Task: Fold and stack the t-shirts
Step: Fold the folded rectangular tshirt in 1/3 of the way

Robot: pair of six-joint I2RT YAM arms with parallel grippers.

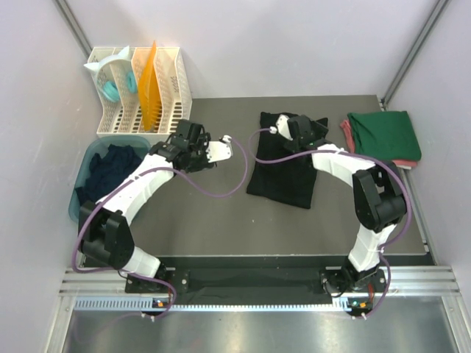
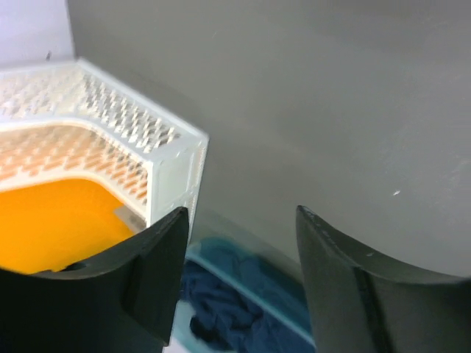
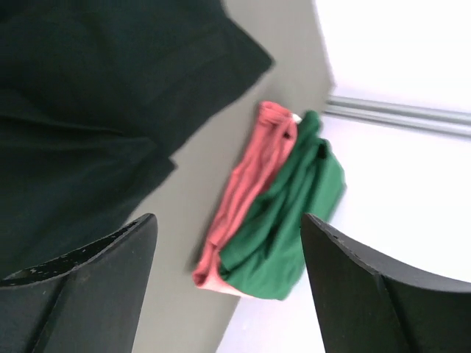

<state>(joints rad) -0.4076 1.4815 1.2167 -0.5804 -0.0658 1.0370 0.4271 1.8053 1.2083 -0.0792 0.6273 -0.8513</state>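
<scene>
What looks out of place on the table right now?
The pinkish-red t-shirt pokes out unevenly from under the green t-shirt, and both sit right at the right edge of the table. The black t-shirt lies slightly skewed. Nothing looks spilled or damaged.

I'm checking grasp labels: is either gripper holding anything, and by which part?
Nothing is held: the left gripper and right gripper both stand open and empty, the black t-shirt lying free.

white rack | orange sheet upright inside | teal tub beside rack
</scene>
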